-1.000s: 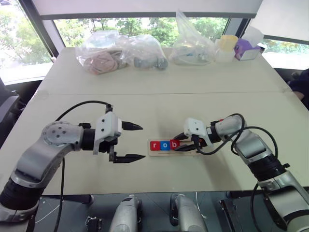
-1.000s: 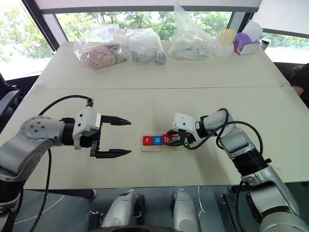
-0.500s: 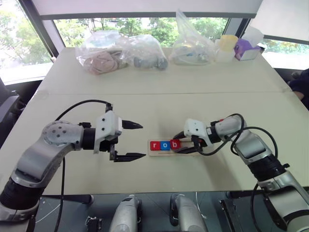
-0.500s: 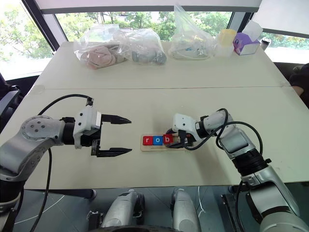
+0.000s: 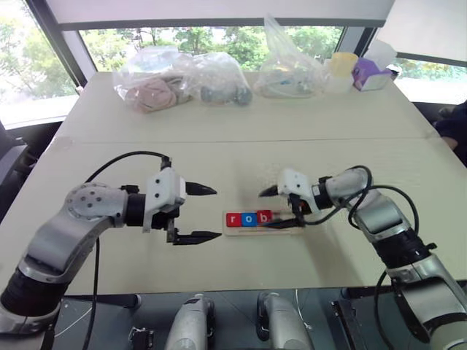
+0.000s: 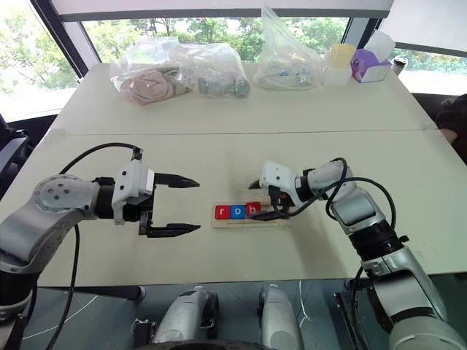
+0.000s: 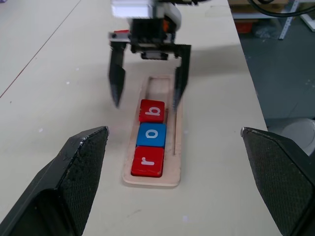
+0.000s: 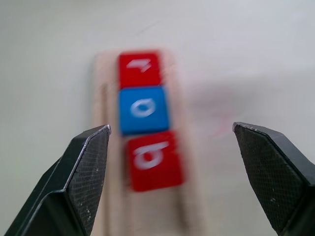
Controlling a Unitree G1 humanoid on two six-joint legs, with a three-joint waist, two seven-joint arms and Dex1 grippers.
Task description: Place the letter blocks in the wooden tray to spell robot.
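Your wooden tray point(image 5: 263, 222) lies on the table point(image 5: 241, 153) between your two arms. Three letter blocks sit in its left part, touching in a row: red r point(image 7: 147, 162), blue o point(image 7: 151, 134), red b point(image 7: 152, 111). Your right gripper point(image 7: 146, 92) hovers over the tray's bare end, fingers apart and holding nothing. Your left gripper point(image 5: 201, 213) hangs left of the tray, fingers spread wide, also holding nothing.
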